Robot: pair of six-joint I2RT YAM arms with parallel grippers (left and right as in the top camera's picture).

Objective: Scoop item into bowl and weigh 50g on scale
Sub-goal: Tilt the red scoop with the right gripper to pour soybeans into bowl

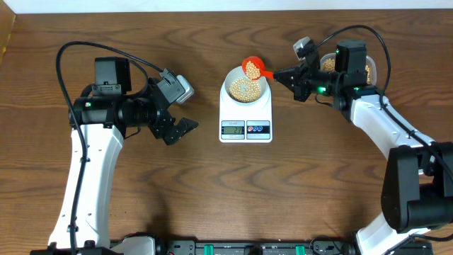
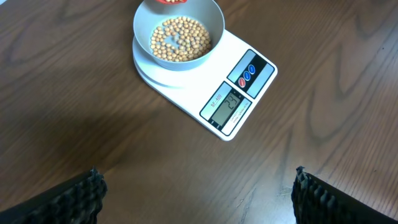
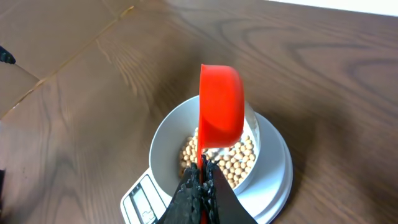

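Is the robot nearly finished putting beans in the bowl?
About halfway, I think. Done: the bowl sits on the scale with a layer of beans in it. Happening now: the right hand holds a red scoop tipped over the bowl. Left: the display seems to read 23, so more beans are needed to reach 50. The left hand is open, holding nothing.
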